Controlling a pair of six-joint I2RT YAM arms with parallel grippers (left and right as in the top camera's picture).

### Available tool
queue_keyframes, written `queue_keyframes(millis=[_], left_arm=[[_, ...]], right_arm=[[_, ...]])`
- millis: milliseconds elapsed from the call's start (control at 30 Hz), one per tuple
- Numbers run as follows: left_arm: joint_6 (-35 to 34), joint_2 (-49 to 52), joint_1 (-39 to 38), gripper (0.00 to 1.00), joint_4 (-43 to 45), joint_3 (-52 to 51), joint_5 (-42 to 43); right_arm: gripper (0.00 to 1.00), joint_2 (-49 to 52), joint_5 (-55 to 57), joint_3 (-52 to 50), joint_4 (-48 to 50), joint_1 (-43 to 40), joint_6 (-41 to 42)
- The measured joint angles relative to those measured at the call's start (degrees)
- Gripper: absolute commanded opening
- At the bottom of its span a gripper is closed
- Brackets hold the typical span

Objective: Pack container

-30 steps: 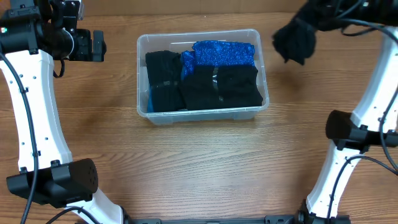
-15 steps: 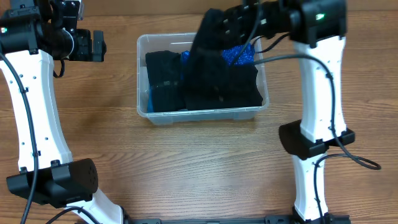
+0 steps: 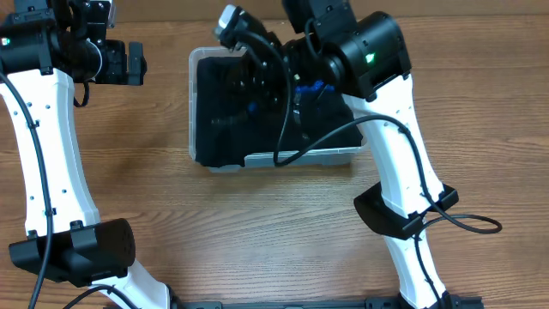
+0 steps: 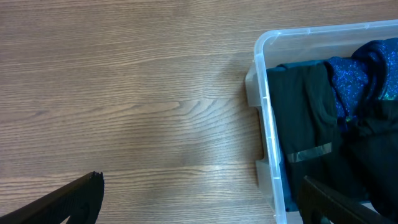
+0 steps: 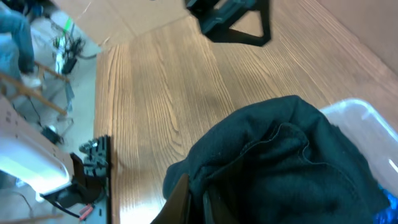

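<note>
The clear plastic container sits at the table's back middle, holding folded black clothes and a sparkly blue garment. Its left wall shows in the left wrist view. My right gripper is shut on a dark black garment and hangs it over the container's left half, hiding much of the contents. My left gripper is open and empty over bare table left of the container.
The wooden table stretches to the front and left. The right arm's base stands in front of the container's right end. A floor with cables and a stand shows past the table edge.
My right arm has swung from the back right across the container to its left half, carrying the black garment. The left arm has not moved.
</note>
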Motion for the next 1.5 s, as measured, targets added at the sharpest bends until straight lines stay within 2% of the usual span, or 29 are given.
queue_keyframes(millis=[300,533,900,1367,1433,1500], left_arm=[[0.0,0.0,0.0,1.0,0.0,0.0,0.0],[0.0,0.0,0.0,1.0,0.0,0.0,0.0],[0.0,0.0,0.0,1.0,0.0,0.0,0.0],[0.0,0.0,0.0,1.0,0.0,0.0,0.0],[0.0,0.0,0.0,1.0,0.0,0.0,0.0],[0.0,0.0,0.0,1.0,0.0,0.0,0.0]], right_arm=[[0.04,0.7,0.2,0.0,1.0,0.9,-8.8],[0.04,3.2,2.9,-3.6,8.8,0.7,-11.9],[0.04,4.0,4.2,-20.7,21.2,-0.5,-12.4],[0.04,4.0,5.0,-31.7,34.4,-1.2,-9.2],[0.06,4.0,5.1,-33.1,36.0,-1.9,-8.7],[0.13,4.0,5.1,-34.5,37.3,-2.6,-8.3]])
